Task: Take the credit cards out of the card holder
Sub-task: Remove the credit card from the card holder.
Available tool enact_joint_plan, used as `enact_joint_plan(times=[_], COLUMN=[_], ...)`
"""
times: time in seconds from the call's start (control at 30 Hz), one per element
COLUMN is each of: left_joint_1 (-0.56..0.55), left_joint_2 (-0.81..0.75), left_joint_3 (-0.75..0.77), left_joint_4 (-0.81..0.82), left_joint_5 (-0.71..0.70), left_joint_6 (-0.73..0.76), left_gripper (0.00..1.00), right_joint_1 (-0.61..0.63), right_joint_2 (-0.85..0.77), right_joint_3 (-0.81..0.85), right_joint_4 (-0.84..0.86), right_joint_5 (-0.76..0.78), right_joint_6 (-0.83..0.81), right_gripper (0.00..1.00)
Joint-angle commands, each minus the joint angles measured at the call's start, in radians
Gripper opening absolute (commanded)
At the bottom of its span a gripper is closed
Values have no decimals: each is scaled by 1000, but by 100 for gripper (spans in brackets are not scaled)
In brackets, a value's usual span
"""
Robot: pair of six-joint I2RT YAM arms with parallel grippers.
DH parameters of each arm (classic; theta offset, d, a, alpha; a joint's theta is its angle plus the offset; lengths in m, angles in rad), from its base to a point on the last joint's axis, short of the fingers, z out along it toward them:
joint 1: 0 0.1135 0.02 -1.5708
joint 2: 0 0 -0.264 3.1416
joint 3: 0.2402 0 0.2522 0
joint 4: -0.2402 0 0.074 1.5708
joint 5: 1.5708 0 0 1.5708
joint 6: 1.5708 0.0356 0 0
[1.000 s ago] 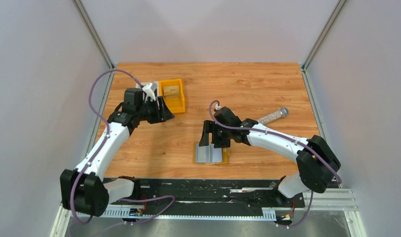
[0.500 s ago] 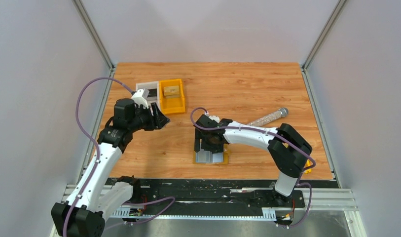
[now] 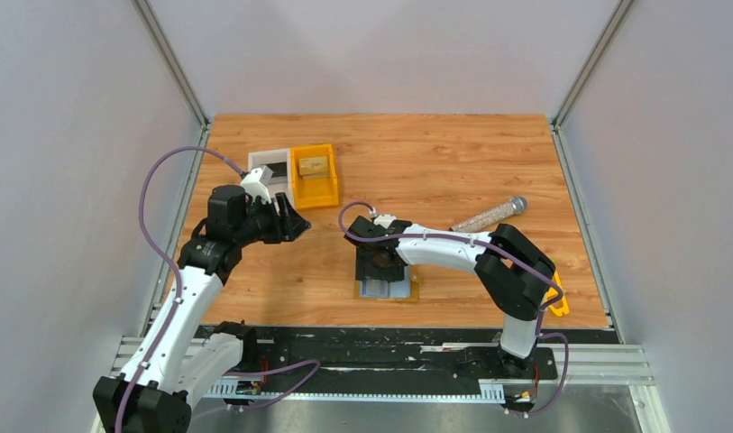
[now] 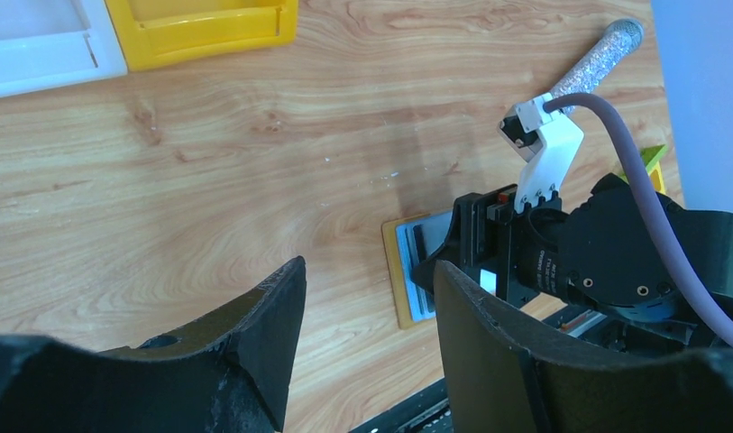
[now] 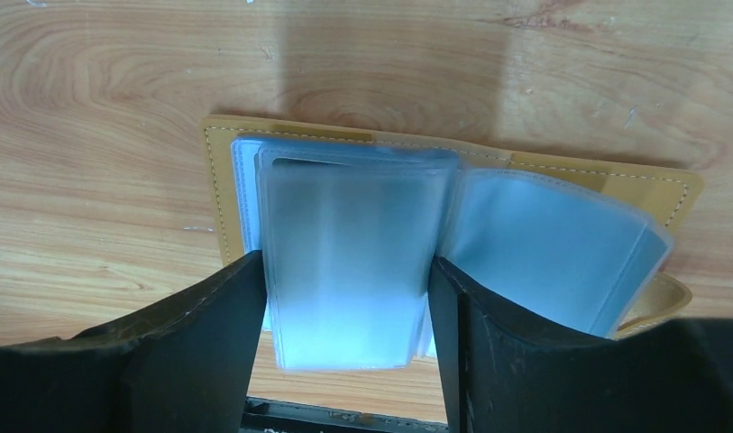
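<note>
Top view: right gripper (image 3: 380,268) is down on the open mustard-tan folding card holder (image 3: 400,290), directly beneath it. Left gripper (image 3: 297,221) hovers well apart over the wooden counter (image 3: 453,153).

Left wrist: jaws apart, empty.

Right wrist: jaws flank the frosted plastic sleeve (image 5: 344,244); cannot tell if pinched. Best to grip the card only while the left pins the holder.

Bright, even light from above covers the orange-brown wood-grain worktop (image 3: 453,153), leaving only soft, faint shadows. In the right wrist view the blue plastic sleeves of the mustard-tan folding card holder (image 5: 362,262) look milky and blurred, and the near black jaws are out of focus.
</note>
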Motion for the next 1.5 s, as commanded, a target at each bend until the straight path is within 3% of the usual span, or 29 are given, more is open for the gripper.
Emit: enact_joint_plan(times=[0.0, 0.53, 0.73, 1.47], left_joint_1=[-6, -5, -17, -116], left_joint_2=[-11, 76, 118, 255], left_joint_3=[-21, -93, -148, -131], left_joint_4=[33, 112, 210, 293], left_joint_5=[37, 150, 205, 176], left_joint_6=[-16, -76, -139, -158], left_gripper=[62, 60, 58, 57], right_joint_1=[5, 4, 3, -1], right_joint_2=[7, -45, -68, -141], right_joint_3=[-1, -49, -64, -97], right_joint_4=[11, 88, 95, 62], right_joint_5=[11, -30, -27, 14], right_joint_6=[7, -21, -26, -22], right_gripper=[64, 64, 64, 65])
